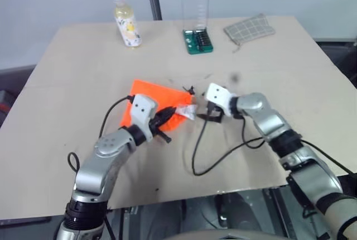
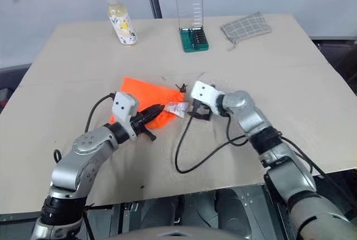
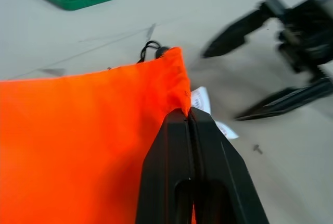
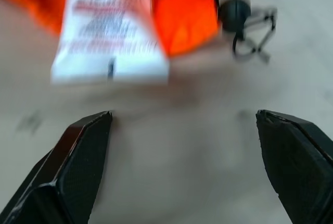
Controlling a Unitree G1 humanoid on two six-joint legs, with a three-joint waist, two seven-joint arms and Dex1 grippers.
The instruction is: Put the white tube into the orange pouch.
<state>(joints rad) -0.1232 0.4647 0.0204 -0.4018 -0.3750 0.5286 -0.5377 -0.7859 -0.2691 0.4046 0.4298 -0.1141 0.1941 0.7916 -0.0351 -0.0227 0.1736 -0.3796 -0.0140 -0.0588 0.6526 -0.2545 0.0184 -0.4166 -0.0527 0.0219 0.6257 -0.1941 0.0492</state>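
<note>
A: Where's your white tube right now?

B: Its crimped end sticks out of the mouth of the orange pouch, the rest tucked inside. The pouch lies flat on the table, cord and bead beside the opening.

A: And your hands?

B: Your left hand is clenched on the pouch's edge at the mouth. Your right hand is released, fingers spread wide, just beside the tube's end, not touching it
</note>
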